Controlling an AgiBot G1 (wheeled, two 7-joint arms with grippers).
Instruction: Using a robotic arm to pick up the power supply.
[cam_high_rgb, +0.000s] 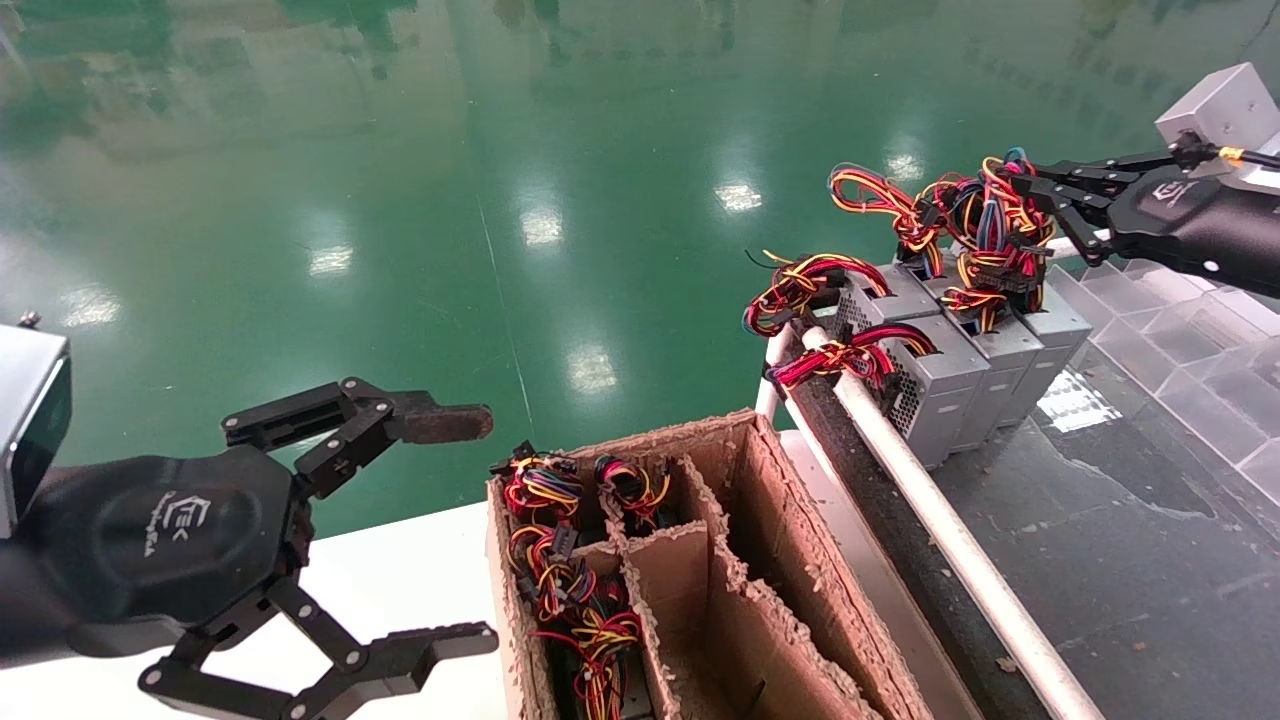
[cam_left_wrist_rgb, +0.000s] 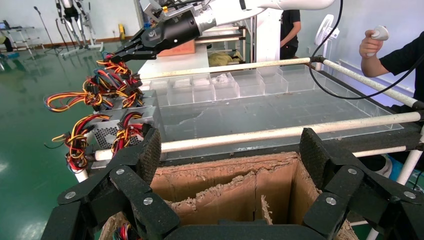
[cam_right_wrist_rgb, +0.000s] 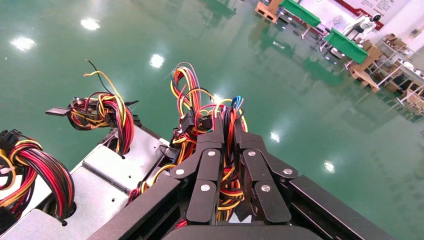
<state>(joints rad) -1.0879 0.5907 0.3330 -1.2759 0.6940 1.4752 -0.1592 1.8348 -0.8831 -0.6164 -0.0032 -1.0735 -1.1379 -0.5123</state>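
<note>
Right pincer (cam_high_rgb: 1035, 205): robotic arm with white "TEK" logo on its palm, clenched on the wire bundle (cam_high_rgb: 985, 225) above the power supply (cam_high_rgb: 1005, 345).
Power supply: silver-grey box in a row of like units at the far end of the counter (cam_high_rgb: 1130, 520), beside the white rail (cam_high_rgb: 930, 510); perforated side faces the rail.
Left pincer (cam_high_rgb: 475, 530): released, jaws wide, brown worn pad on one fingertip, "TEK" on palm; hovers beside the cardboard box (cam_high_rgb: 760, 600).
Cardboard box: divided, wired units in its left compartments.
</note>
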